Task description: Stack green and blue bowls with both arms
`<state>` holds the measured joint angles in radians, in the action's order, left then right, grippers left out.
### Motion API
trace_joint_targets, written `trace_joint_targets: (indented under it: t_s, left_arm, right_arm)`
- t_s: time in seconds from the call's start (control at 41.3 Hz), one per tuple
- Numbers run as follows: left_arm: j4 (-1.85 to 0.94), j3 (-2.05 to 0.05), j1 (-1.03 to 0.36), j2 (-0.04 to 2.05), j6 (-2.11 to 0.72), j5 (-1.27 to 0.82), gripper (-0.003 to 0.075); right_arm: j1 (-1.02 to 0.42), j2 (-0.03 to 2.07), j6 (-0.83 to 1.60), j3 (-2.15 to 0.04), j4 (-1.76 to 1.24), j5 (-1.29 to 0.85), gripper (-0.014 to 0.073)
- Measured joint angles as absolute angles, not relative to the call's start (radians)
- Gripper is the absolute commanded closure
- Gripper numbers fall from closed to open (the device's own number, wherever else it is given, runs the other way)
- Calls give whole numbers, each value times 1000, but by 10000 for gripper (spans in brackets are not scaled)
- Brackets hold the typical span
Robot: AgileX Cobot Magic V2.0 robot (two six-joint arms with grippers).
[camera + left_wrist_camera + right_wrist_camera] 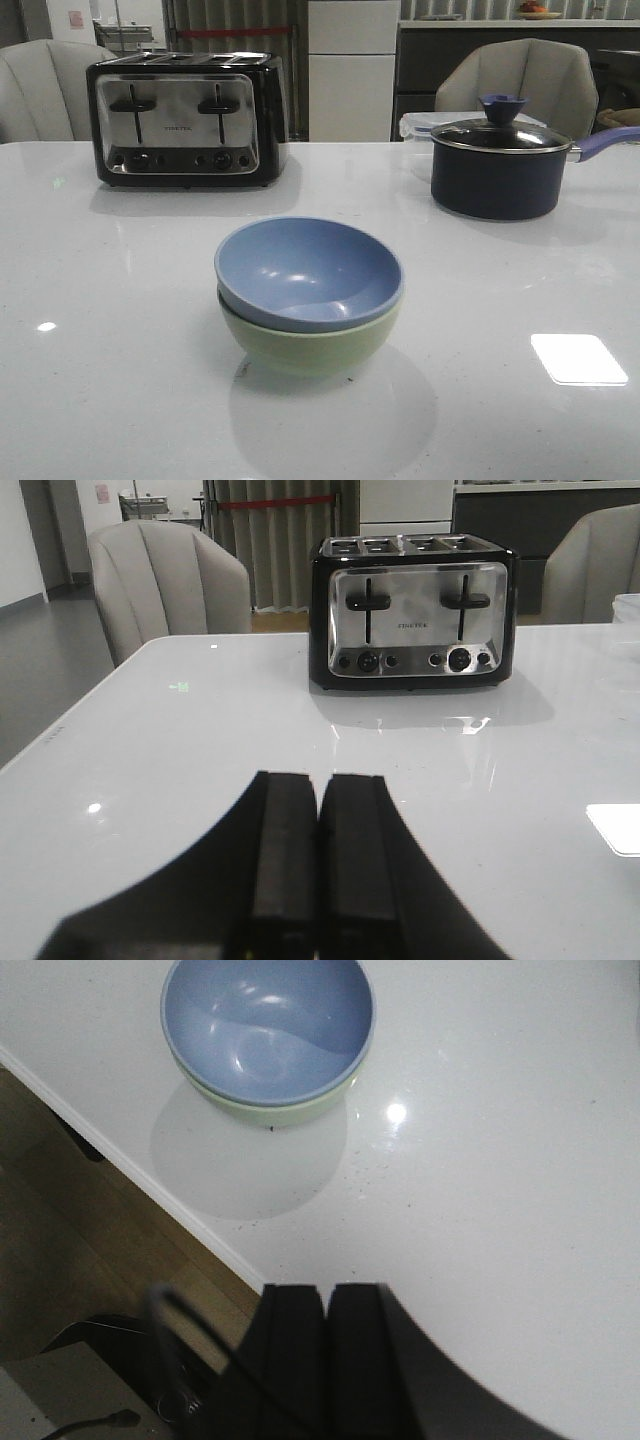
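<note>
Blue bowl — inside green bowl

A dusty blue bowl, a pale green bowl, a white table, a black-and-chrome toaster.

A: Where does the front view sit?
B: Low over the white table, facing forward, with the stacked bowls close before it and the toaster well behind them, against the far edge.

A: And the left wrist view?
B: Low and level, looking straight at the toaster across bare tabletop; its own closed fingers fill the foreground.

A: The right wrist one?
B: High, tilted down on the bowls from beyond the table's edge, with floor visible.

A: What overlaps?
B: Front and left wrist share the toaster; front and right wrist share the bowls.
</note>
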<state>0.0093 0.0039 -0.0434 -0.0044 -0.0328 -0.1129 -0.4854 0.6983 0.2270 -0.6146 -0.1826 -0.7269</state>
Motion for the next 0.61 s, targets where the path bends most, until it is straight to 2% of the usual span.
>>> trace_joint_targets:
  t_s: [0.242,0.606]
  left_arm:
    - [9,4,-45,-4,-29,-14,627]
    - [9,4,-74,-4,-29,0,627]
  right_arm:
    - [-485,698,227,-615,-183,-727,568]
    - [-485,698,227,-615,-183,-727,568]
